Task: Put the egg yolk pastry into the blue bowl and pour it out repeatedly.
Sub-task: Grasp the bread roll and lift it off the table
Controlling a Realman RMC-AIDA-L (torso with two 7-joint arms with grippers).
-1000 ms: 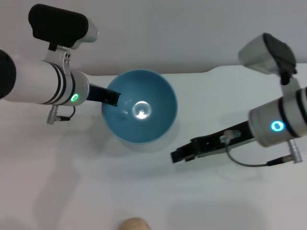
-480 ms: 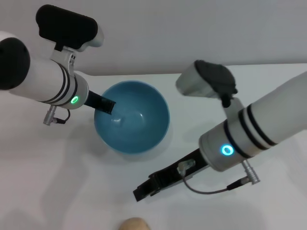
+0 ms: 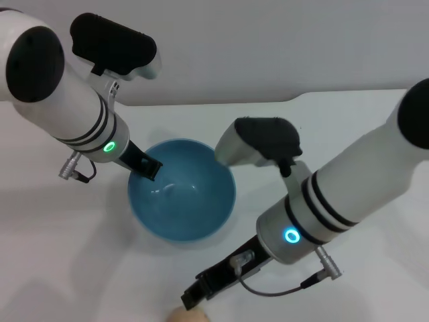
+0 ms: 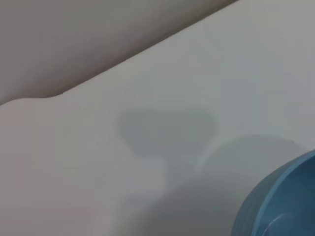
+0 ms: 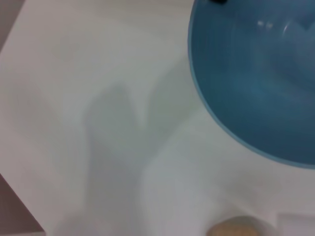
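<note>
White bench (image 3: pixel 375 107) first, bowl (image 3: pixel 181 199) held up above it. Left pincer (image 3: pixel 147 166) clamps the bowl's rim (one finger inside). Right pincer (image 3: pixel 194 298) hangs just above the pastry (image 3: pixel 186 316) at the near edge, empty, open or shut unreadable.

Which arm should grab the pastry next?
Right, probably. The right gripper hangs just above the egg yolk pastry on the near table edge, while the left gripper is clamped on the blue bowl rim, holding it. The bowl is empty.
</note>
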